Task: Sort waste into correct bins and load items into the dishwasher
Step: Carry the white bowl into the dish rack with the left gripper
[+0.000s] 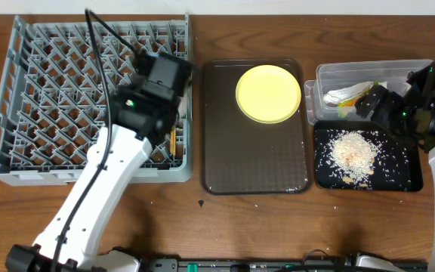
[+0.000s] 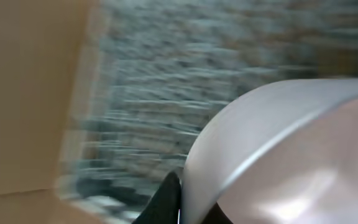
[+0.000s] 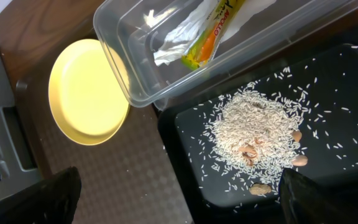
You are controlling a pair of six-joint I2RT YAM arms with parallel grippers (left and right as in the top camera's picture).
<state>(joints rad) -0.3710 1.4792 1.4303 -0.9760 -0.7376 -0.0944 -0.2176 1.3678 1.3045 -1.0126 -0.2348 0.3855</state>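
One rice heap (image 3: pixel 257 134) lies just ahead of right pincer (image 3: pixel 179 182).

The plate (image 1: pixel 268 93) is plain yellow, the serving tray (image 1: pixel 255 159) dark brown. The rack (image 1: pixel 51 91) is grey with a lattice pattern. Pale rice (image 1: pixel 356 149) speckles the black tray (image 1: pixel 402 175).

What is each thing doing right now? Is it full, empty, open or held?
Yellow plate, empty, flat on the brown tray.
Clear tub, holds napkin and wrapper.
Black tray, holds a rice pile.
Dish rack, chopsticks inside.
Right end effector, open, empty.
Left end effector, over the rack, pale bowl at its finger, grip too blurred to tell.
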